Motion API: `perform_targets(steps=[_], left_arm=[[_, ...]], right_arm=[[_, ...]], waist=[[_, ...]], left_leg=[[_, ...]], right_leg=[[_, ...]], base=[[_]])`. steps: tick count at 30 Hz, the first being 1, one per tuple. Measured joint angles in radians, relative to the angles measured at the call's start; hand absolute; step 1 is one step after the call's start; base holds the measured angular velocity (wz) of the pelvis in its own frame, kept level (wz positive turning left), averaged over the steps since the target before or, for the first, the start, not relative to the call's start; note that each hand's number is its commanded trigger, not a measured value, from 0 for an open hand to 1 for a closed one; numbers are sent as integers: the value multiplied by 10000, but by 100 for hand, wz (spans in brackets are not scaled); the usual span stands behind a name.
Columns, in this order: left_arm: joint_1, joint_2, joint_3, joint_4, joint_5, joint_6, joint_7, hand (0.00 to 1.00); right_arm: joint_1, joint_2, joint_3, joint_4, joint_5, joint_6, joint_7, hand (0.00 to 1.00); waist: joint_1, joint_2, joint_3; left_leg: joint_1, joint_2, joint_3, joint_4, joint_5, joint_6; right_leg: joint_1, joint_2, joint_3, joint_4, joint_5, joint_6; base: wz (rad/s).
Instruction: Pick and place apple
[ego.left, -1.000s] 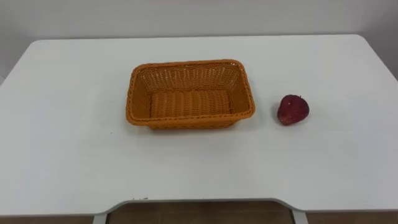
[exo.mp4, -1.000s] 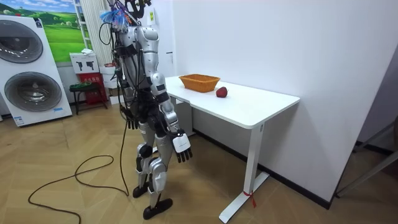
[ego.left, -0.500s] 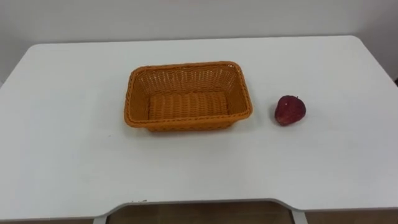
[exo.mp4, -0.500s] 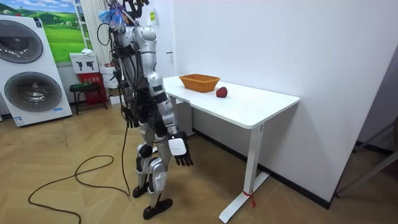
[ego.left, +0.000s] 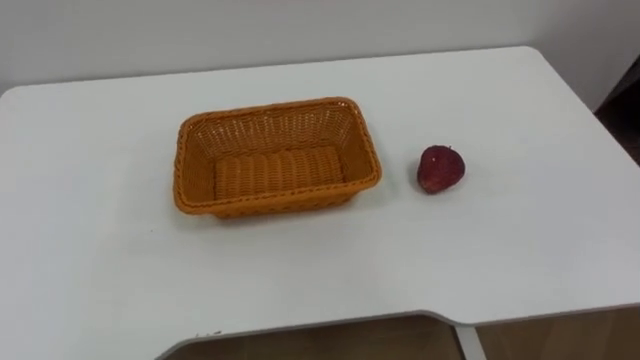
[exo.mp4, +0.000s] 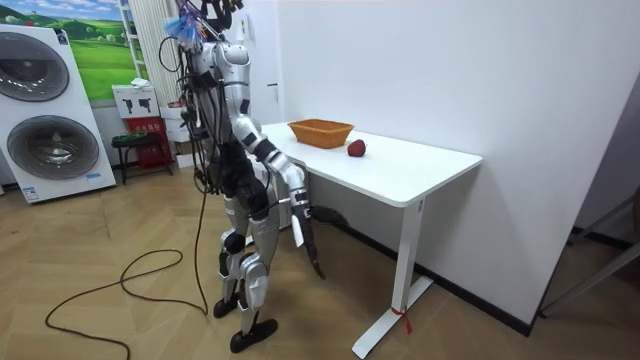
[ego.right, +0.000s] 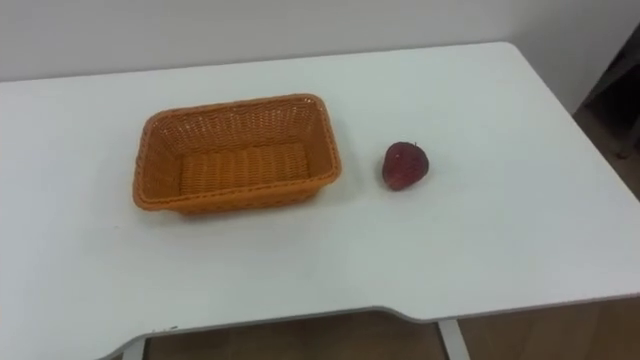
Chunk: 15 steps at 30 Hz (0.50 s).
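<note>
The apple (ego.left: 440, 168) sat on the white table (ego.left: 500, 260), right of centre in the eye views. It was just beside the short right end of the orange wicker basket (ego.left: 268, 107) but apart from it, with a strip of bare tabletop between them. The basket was empty, and its long axis ran left to right across the frame. The apple was roundish, with no long axis to speak of. In the room view the robot stood at the table's near edge, left of centre. Its right hand (exo.mp4: 312, 248) hung below the tabletop, fingers apparently straight and pointing at the floor, holding nothing. Its left hand (exo.mp4: 205, 183) showed by the hip on the far side, too small to judge. Since the apple lay toward the right of the frame, the right hand was probably the nearer one, and it would need to rise above the table edge and go forward. No label or writing could be read on apple, basket or table.
</note>
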Motion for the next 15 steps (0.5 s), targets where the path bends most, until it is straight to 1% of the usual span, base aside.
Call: perform_targets(steps=[1,2,4,5,7,8,10,11,13,15], left_arm=[[-57,26,0,-2,33,-15,23,0],[-60,37,-19,-1,38,-43,56,0],[-48,41,-22,1,-3,-126,81,0],[-49,47,-26,1,-3,-127,92,0],[-39,49,-223,-22,23,-135,243,0],[-26,46,-245,-24,23,-141,243,0],[3,61,-434,50,-42,-178,260,0],[11,61,-498,57,-97,-187,263,0],[39,76,-910,58,-111,-192,264,0],[37,57,-1019,126,-93,-269,240,0]], right_arm=[[-9,-9,6,-888,-673,-76,-448,0],[-18,-29,18,-1260,-1006,-133,-644,0],[-181,-54,59,-2739,-2609,-268,-1538,0],[-255,-77,109,-3025,-2989,-311,-1743,0],[-341,-297,435,-3841,-4402,-400,-2380,0],[-337,-292,504,-4087,-4805,-436,-2510,0],[-294,-293,859,-4940,-6482,-520,-2964,0],[-284,-299,964,-5127,-6771,-545,-3026,0],[-278,-340,1683,-5658,-8130,-575,-3252,0],[-224,-340,2045,-5895,-9113,-624,-3234,0]], waist=[[6,5,5],[20,3,2],[89,2,5],[90,0,9],[105,-33,19],[138,-33,20],[309,-13,23],[340,-7,23],[389,0,18],[462,-5,11]], left_leg=[[-39,1,-5,-5,4,2],[-33,3,1,-7,4,2],[7,9,15,-13,4,2],[0,10,15,-11,4,2],[-23,7,-18,-2,4,2],[-27,7,-30,0,4,2],[-41,14,-26,14,4,2],[-42,15,-25,14,5,2],[-36,30,19,18,5,1],[-26,27,25,19,5,1]], right_leg=[[-57,4,1,56,0,0],[-50,6,10,62,0,0],[-49,7,37,116,1,1],[-59,8,38,115,1,0],[-65,1,-23,111,1,1],[-65,1,-28,113,1,1],[-104,4,-20,116,1,0],[-157,3,-20,114,1,0],[-197,15,33,90,5,-6],[-191,17,49,75,7,-8]], base=[[0],[0],[0],[0],[6],[3],[0],[0],[-5],[-2]])
